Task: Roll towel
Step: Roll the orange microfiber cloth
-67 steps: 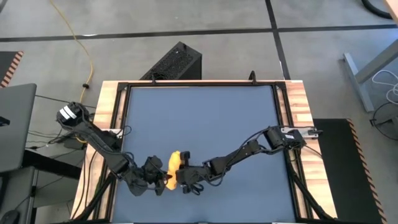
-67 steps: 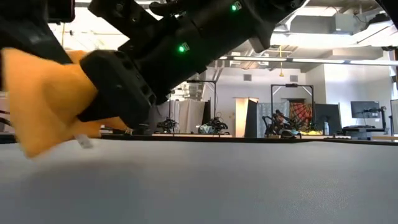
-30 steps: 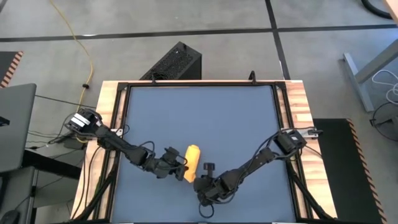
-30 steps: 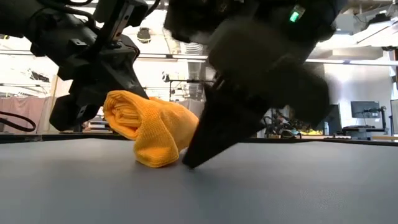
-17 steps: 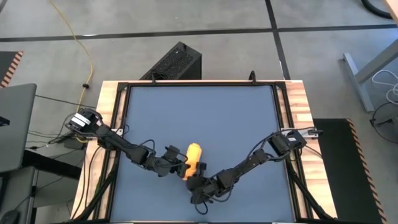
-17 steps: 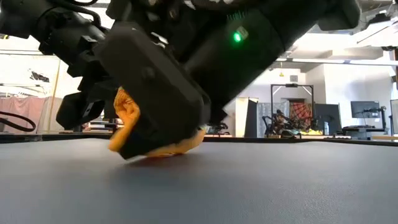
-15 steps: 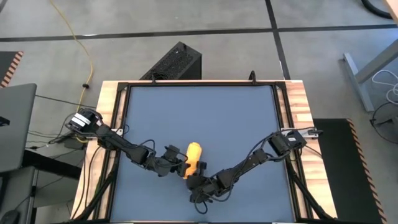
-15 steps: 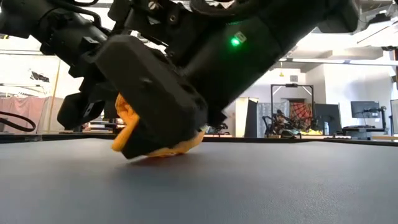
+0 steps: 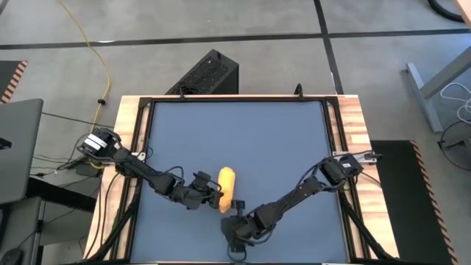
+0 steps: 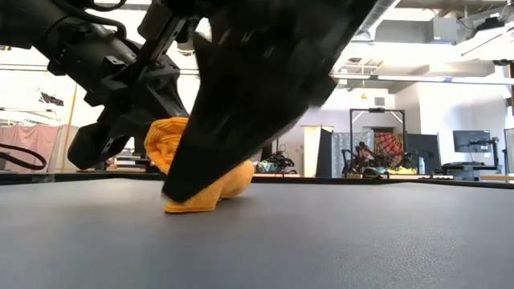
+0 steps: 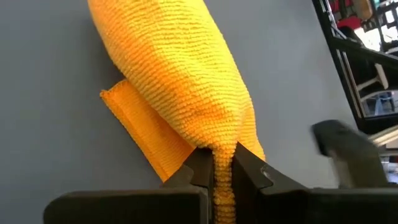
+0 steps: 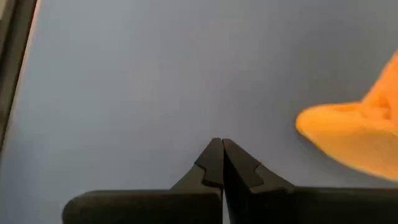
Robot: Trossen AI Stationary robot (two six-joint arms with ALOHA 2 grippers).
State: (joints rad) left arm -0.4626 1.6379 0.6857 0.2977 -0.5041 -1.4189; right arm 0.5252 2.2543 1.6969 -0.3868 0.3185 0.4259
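Observation:
The yellow-orange towel (image 9: 227,187) lies rolled up on the dark blue tabletop (image 9: 243,132), near the table's near edge, with a loose flap (image 11: 140,127) flat on the table beside the roll. My left gripper (image 9: 214,193) is at the roll's left side, shut on the cloth. My right gripper (image 9: 237,206) is shut and empty by the roll's near end. In the right wrist view the towel's end (image 12: 348,140) lies apart from the fingertips (image 12: 217,158). In the low view it is a dark blur (image 10: 241,104) in front of the towel (image 10: 201,181). My left gripper pinches a ridge of cloth (image 11: 222,163) on the roll's long side between its two fingers. The fingers come slanting down from the table's left, across the roll. How many layers, I cannot tell. The roll rests on the table.
Wooden rails (image 9: 132,125) and a black frame border the tabletop. The far half of the blue surface (image 9: 243,125) holds no objects. A black box (image 9: 210,73) and a yellow cable (image 9: 96,51) lie on the floor beyond the far edge.
My right gripper has gone from the towel's right side toward the table's near edge and slightly right, past the roll's near end, and shows blurred in the low view. The towel stays rolled on the table. My left gripper has kept its hold.

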